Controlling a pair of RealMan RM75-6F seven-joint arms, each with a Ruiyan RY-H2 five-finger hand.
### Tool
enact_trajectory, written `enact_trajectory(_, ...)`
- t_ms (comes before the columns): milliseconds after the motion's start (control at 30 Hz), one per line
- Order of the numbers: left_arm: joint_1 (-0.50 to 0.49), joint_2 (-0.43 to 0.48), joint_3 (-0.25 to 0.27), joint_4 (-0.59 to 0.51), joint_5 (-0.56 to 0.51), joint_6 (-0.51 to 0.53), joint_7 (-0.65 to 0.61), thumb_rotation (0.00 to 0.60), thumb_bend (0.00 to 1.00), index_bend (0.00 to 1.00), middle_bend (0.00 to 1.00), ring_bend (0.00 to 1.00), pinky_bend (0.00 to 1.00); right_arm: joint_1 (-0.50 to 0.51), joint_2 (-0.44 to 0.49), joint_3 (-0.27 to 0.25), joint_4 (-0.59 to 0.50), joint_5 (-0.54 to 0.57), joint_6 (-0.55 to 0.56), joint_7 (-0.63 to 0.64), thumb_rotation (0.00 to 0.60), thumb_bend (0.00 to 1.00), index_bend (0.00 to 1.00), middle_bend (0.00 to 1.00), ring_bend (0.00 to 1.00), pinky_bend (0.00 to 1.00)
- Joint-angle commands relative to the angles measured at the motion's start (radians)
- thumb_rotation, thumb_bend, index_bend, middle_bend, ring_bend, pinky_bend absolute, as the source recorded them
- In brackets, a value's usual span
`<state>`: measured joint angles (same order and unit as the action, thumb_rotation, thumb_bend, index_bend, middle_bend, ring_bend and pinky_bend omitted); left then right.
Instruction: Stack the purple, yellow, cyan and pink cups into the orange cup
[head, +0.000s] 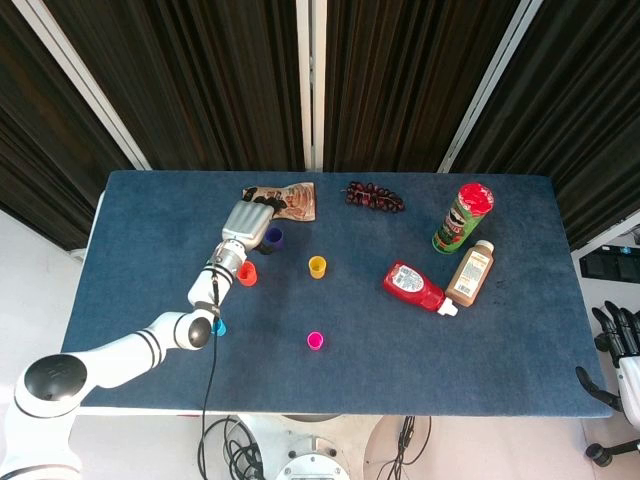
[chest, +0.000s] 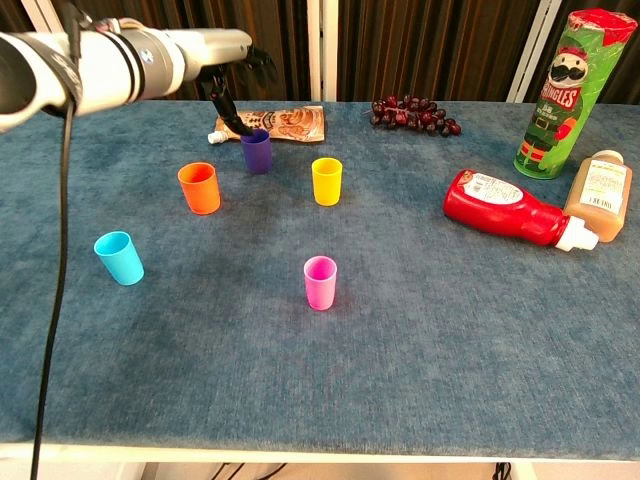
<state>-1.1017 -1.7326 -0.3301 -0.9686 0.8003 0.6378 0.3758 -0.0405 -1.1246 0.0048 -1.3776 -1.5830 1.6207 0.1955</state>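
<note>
Blue-covered table (chest: 420, 400) with five small cups standing upright and apart, left hand (head: 247, 222) over the purple one.

Purple cup (chest: 256, 151) sits near the table's far side, just in front of a brown pouch (chest: 285, 121); the left hand hangs above it with dark fingers (chest: 262, 62) spread and holding nothing, thumb pointing down beside the cup's rim; contact cannot be judged. Orange cup (chest: 199, 187) stands to its near left, yellow cup (chest: 327, 181) to its right, cyan cup (chest: 119, 257) nearer the left edge, pink cup (chest: 320, 282) nearest the front. The right hand (head: 622, 352) waits off the table's right edge, fingers released and empty.
</note>
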Motion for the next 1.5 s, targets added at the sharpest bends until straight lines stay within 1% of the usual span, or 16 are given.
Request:
enact_trajectory(33,-0.018,-0.063,0.020,0.090,0.020,-0.031,-0.050,0.600,0.21,0.25,0.22,0.22,0.01,-0.001,0.002,0.001,0.004,0.006,-0.005,0.006,0.600,0.21,0.00,0.00,0.00,0.00)
enact_trajectory(233,-0.028,-0.110,0.036,0.200,0.081,-0.056,-0.107,0.600,0.23,0.28,0.25,0.26,0.01,-0.006,0.011,0.004,0.008,0.011,-0.003,0.023,0.600,0.21,0.00,0.00,0.00,0.00)
enact_trajectory(400,-0.034,-0.146,0.043,0.263,0.119,-0.070,-0.147,0.600,0.25,0.34,0.31,0.34,0.01,-0.005,0.017,0.001,0.011,0.017,-0.020,0.032,0.600,0.21,0.00,0.00,0.00,0.00)
enact_trajectory(533,-0.037,-0.169,0.046,0.308,0.146,-0.080,-0.175,0.600,0.26,0.37,0.35,0.36,0.01,-0.006,0.024,-0.001,0.010,0.014,-0.024,0.040,0.600,0.22,0.00,0.00,0.00,0.00)
enact_trajectory(733,-0.035,-0.190,0.042,0.351,0.165,-0.085,-0.203,0.600,0.29,0.40,0.40,0.38,0.04,-0.006,0.027,0.000,0.015,0.023,-0.035,0.052,0.600,0.22,0.00,0.00,0.00,0.00)
enact_trajectory(967,-0.031,-0.191,0.036,0.343,0.209,-0.048,-0.236,0.600,0.31,0.46,0.46,0.43,0.06,-0.004,0.025,0.000,0.017,0.021,-0.042,0.050,0.600,0.22,0.00,0.00,0.00,0.00)
enact_trajectory(1100,-0.025,-0.157,0.030,0.281,0.231,-0.004,-0.229,0.600,0.31,0.47,0.47,0.44,0.06,0.000,0.025,-0.003,0.010,0.012,-0.046,0.035,0.600,0.22,0.00,0.00,0.00,0.00)
enact_trajectory(1167,-0.015,-0.117,0.022,0.212,0.235,0.030,-0.213,0.600,0.31,0.47,0.47,0.44,0.06,0.003,0.026,-0.005,0.003,0.005,-0.048,0.025,0.600,0.22,0.00,0.00,0.00,0.00)
enact_trajectory(1267,0.014,-0.036,0.011,0.070,0.221,0.083,-0.163,0.600,0.30,0.47,0.47,0.44,0.06,0.007,0.026,-0.008,-0.009,-0.006,-0.049,0.014,0.600,0.22,0.00,0.00,0.00,0.00)
enact_trajectory(1333,0.044,0.034,0.012,-0.056,0.192,0.121,-0.098,0.600,0.30,0.48,0.48,0.44,0.06,0.009,0.025,-0.010,-0.014,-0.012,-0.049,0.008,0.600,0.22,0.00,0.00,0.00,0.00)
enact_trajectory(1400,0.077,0.112,0.025,-0.202,0.159,0.150,-0.033,0.600,0.30,0.48,0.48,0.45,0.07,0.010,0.023,-0.011,-0.015,-0.014,-0.051,0.003,0.600,0.22,0.00,0.00,0.00,0.00)
enact_trajectory(1500,0.115,0.198,0.051,-0.359,0.112,0.194,0.050,0.600,0.30,0.48,0.48,0.45,0.07,0.014,0.019,-0.013,-0.015,-0.016,-0.058,0.000,0.600,0.22,0.00,0.00,0.00,0.00)
